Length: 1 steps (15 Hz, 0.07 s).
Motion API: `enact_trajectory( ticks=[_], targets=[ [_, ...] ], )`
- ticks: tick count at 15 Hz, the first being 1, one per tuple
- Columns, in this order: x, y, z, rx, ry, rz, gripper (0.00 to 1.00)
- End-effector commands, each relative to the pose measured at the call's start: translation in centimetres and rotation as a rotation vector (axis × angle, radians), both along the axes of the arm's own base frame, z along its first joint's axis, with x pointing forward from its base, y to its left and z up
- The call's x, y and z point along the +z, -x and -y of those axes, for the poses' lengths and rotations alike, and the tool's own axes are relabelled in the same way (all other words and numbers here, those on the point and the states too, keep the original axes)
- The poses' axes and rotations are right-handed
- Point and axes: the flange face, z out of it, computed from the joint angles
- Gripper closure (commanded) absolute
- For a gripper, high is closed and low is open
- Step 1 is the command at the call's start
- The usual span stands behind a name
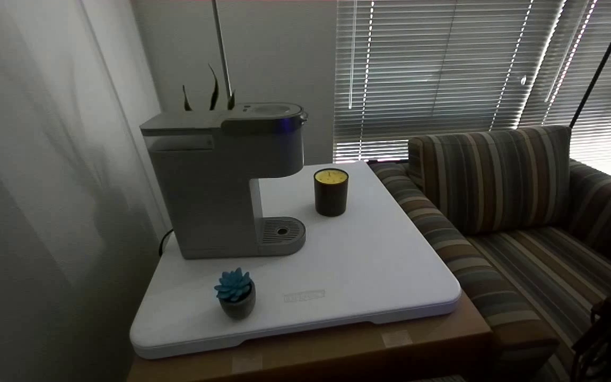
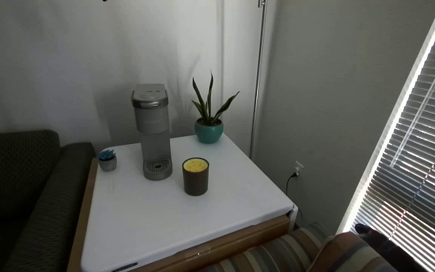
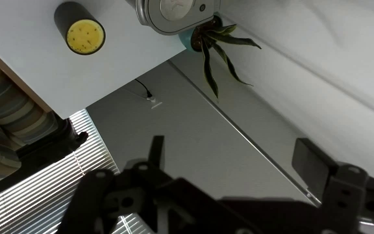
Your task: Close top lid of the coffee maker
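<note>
Gripper (image 3: pixel 230 144) released — spread wide, top lid (image 1: pixel 268 110) down on coffee maker (image 1: pixel 215 204), tabletop (image 1: pixel 374 260) lettering (image 1: pixel 304 296) — illegible

In an exterior view, the coffee maker (image 2: pixel 153 124) stands on the tabletop (image 2: pixel 142 215), succulent (image 2: pixel 107 161) left, potted plant (image 2: pixel 209 132) right, candle jar (image 2: pixel 195 179) at front right.

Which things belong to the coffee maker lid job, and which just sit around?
For the job:
boxy grey coffee maker
rounded grey plastic top lid
black two-fingered gripper

Lying about:
dark cylindrical candle jar
blue succulent, grey pot
green plant, teal pot
</note>
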Motion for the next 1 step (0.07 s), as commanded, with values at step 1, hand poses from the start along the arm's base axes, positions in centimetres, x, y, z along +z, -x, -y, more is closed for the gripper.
enact_trajectory(
  ticks=[1],
  targets=[
    [0.05,0.03,-0.02,0.004,-0.003,0.000,0.00]
  ],
)
